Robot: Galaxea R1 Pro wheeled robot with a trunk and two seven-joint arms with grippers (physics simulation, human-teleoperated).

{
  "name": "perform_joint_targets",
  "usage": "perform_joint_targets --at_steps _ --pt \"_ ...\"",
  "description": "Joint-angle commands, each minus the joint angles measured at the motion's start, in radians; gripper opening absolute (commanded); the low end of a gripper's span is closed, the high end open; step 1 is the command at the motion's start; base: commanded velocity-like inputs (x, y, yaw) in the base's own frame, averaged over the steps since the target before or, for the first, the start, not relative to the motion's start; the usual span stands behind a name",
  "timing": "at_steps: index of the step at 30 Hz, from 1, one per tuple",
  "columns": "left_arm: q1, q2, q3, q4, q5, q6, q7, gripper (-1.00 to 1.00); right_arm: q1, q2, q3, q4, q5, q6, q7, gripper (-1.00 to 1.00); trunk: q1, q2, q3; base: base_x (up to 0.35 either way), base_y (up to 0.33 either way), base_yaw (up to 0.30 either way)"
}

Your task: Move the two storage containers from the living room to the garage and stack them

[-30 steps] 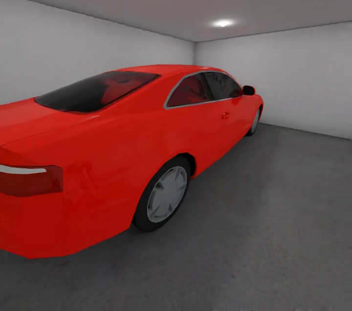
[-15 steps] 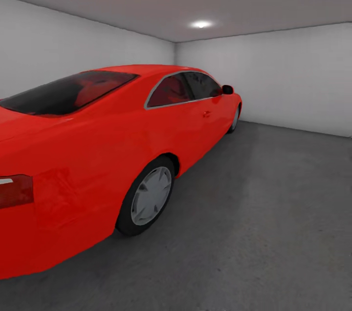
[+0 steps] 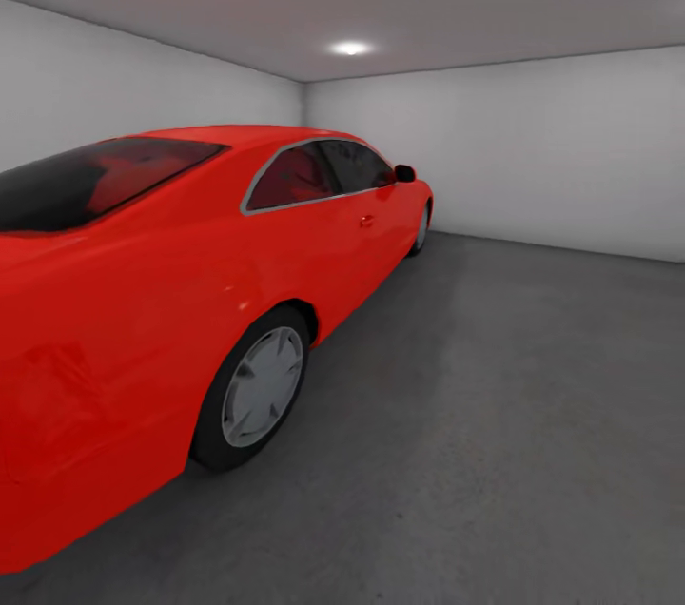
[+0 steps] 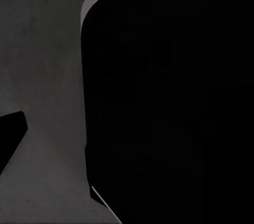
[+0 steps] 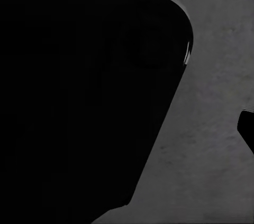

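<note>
Standing on the dark grey concrete floor of the garage, a red car has bare floor beside it and a plain white wall beyond its nose. In each wrist view a large black rounded body hangs over mottled concrete. How far either gripper's fingers are parted cannot be told.
</note>
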Motion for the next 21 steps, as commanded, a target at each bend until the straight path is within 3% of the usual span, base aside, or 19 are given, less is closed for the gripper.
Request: perform_joint_targets --at_steps 1,21 --pt "0.0 0.0 0.0 0.0 0.0 -0.002 0.0 1.0 0.0 0.0 0.009 0.0 -0.01 -0.004 0.001 1.0 0.0 0.0 -0.001 0.0 0.0 -0.245" --pt "0.0 0.0 0.0 0.0 0.0 -0.002 0.0 1.0 0.0 0.001 0.009 0.0 -0.011 -0.004 0.001 1.0 0.0 0.0 -0.001 0.0 0.0 -0.245"
